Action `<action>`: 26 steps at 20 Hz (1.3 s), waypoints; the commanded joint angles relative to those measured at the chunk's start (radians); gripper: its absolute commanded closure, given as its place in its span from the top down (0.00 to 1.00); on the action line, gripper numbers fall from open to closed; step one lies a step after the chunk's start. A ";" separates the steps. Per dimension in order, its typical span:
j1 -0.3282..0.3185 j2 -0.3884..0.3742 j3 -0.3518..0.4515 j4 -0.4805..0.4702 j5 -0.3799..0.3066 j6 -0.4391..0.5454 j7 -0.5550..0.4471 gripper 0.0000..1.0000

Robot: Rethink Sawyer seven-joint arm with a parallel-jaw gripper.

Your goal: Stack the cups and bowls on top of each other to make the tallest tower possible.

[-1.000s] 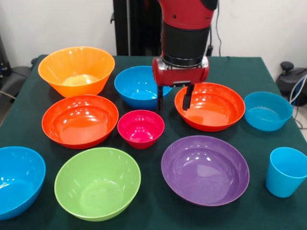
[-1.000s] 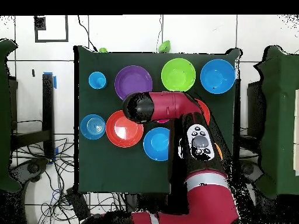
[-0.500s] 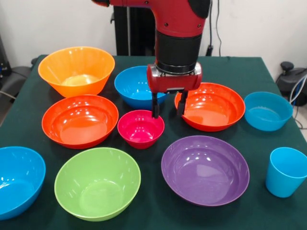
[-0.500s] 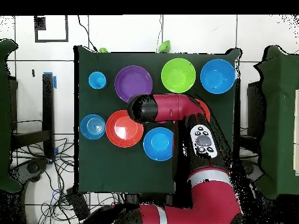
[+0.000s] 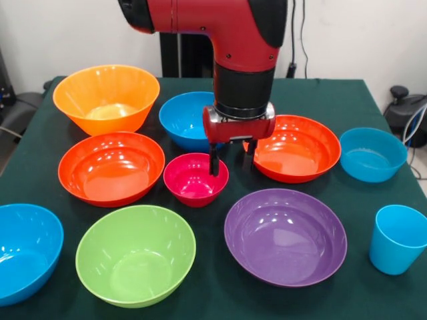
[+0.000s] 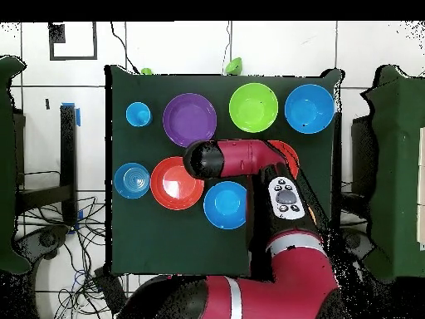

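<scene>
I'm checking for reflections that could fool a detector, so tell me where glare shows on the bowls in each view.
Front view: white highlights streak the inner walls of the glossy purple plastic bowl, the lime-green plastic bowl and both red-orange plastic bowls. Overhead view: the red-orange bowl left of centre shows a clear whitish patch of glare.

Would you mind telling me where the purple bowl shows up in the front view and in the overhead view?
Front view: the purple bowl sits low and right of centre, left of the blue cup.
Overhead view: the purple bowl lies near the table's top edge, left of centre, right of the blue cup.
Shared landmark: the lime green bowl, on the purple bowl's other side.
</scene>
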 commanded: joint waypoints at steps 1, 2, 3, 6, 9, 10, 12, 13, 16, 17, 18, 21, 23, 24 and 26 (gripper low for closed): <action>-0.014 0.074 0.029 0.005 -0.078 -0.029 -0.008 1.00; -0.015 0.076 0.030 0.005 -0.079 -0.030 -0.008 1.00; -0.014 0.084 0.028 -0.004 -0.080 -0.030 -0.009 1.00; -0.010 0.106 0.024 -0.027 -0.082 -0.029 -0.008 1.00; -0.011 0.133 0.029 -0.052 -0.095 -0.049 -0.023 1.00; -0.011 0.140 0.028 -0.058 -0.096 -0.052 -0.023 1.00; 0.002 0.152 0.022 -0.075 -0.100 -0.054 -0.018 1.00; 0.009 0.156 0.018 -0.082 -0.102 -0.054 -0.015 1.00; 0.016 0.144 0.013 -0.067 -0.107 -0.057 -0.007 1.00; 0.020 0.140 0.009 -0.062 -0.109 -0.059 -0.004 1.00; 0.026 0.138 0.004 -0.059 -0.110 -0.057 0.004 1.00; 0.033 0.142 0.004 -0.059 -0.110 -0.045 0.006 1.00; 0.039 0.132 0.003 -0.047 -0.111 -0.034 0.004 1.00; 0.043 0.129 0.006 -0.041 -0.112 -0.035 0.003 1.00; 0.049 0.124 0.009 -0.034 -0.117 -0.043 0.003 1.00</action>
